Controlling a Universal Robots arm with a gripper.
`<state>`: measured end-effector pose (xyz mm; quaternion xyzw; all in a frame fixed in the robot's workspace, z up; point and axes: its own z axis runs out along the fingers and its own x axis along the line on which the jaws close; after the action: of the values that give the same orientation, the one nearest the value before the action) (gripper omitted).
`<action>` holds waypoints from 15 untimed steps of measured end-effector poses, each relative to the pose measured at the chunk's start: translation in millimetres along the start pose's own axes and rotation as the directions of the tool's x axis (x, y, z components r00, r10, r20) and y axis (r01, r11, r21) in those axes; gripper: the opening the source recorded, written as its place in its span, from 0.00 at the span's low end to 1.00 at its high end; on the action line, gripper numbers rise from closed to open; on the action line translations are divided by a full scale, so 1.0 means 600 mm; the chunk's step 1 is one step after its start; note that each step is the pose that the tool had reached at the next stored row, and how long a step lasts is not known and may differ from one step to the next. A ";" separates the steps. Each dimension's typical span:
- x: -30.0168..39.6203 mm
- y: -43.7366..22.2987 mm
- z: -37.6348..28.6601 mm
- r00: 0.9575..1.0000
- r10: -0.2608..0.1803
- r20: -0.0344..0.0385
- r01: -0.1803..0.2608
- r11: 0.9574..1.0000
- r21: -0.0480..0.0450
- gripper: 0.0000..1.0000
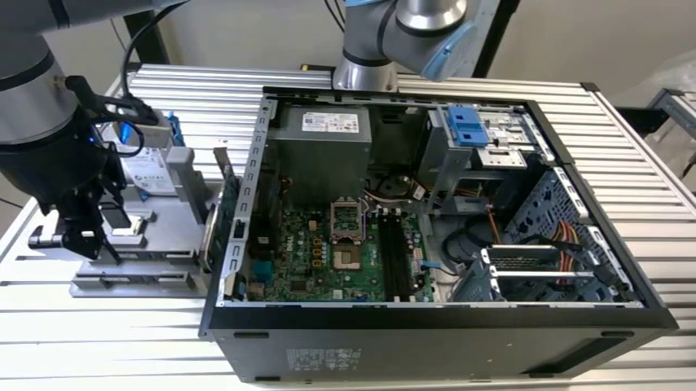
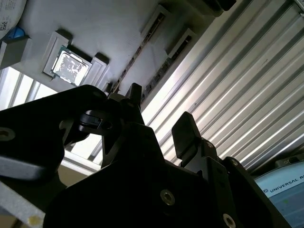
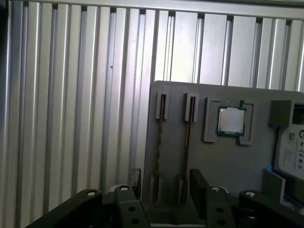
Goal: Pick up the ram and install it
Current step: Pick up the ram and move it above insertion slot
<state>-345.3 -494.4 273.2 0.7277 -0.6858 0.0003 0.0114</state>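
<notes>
Two ram sticks stand on edge in slots of a grey fixture plate [image 3: 228, 161]. In the first wrist view one ram stick [image 3: 160, 142] and the other ram stick [image 3: 187, 142] are thin, dark strips lying side by side. My gripper [image 3: 166, 184] hovers above their near ends, open, with nothing between its fingers [image 3: 197, 183]. In the second wrist view the same gripper [image 2: 160, 117] shows a clear gap, and a ram stick [image 2: 135, 54] runs off behind it. In the exterior view the gripper [image 1: 87, 240] hangs over the fixture [image 1: 152, 244] at the exterior view's left.
A square silver processor [image 3: 231, 120] and a hard drive [image 3: 292, 154] share the fixture. The open computer case [image 1: 435, 318] sits mid-table, with the dark memory slots [image 1: 397, 257] on its motherboard. A second arm's base [image 1: 370, 65] stands behind the case. The table top is ribbed aluminium [image 3: 71, 95].
</notes>
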 end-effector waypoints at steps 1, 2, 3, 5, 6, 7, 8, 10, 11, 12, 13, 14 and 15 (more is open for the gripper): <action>0.000 0.000 0.001 1.000 0.000 0.000 0.000 1.000 0.000 1.00; 0.000 0.000 0.002 1.000 0.000 0.000 0.000 1.000 0.000 1.00; 0.000 0.000 0.003 1.000 0.000 0.000 0.000 1.000 0.000 1.00; 0.001 0.000 0.004 1.000 0.000 0.000 0.000 1.000 0.000 1.00; 0.001 0.000 0.005 1.000 0.000 0.000 0.000 1.000 0.000 1.00; 0.001 0.000 0.006 1.000 0.000 0.000 0.000 1.000 0.000 1.00; 0.001 0.000 0.007 1.000 0.000 0.000 0.000 1.000 0.000 1.00; 0.002 0.000 0.010 1.000 0.000 0.000 0.000 1.000 0.000 1.00; 0.002 0.000 0.011 1.000 0.000 0.000 0.000 1.000 0.000 1.00; 0.002 0.000 0.013 1.000 0.000 0.000 0.000 1.000 0.000 1.00; 0.002 0.000 0.014 1.000 0.000 0.000 0.000 1.000 0.000 1.00; 0.002 0.000 0.016 1.000 0.000 0.000 0.000 1.000 0.000 1.00; 0.002 0.000 0.017 1.000 0.000 0.000 0.000 1.000 0.000 1.00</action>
<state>-345.3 -495.5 262.9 0.7277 -0.6858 0.0003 0.0114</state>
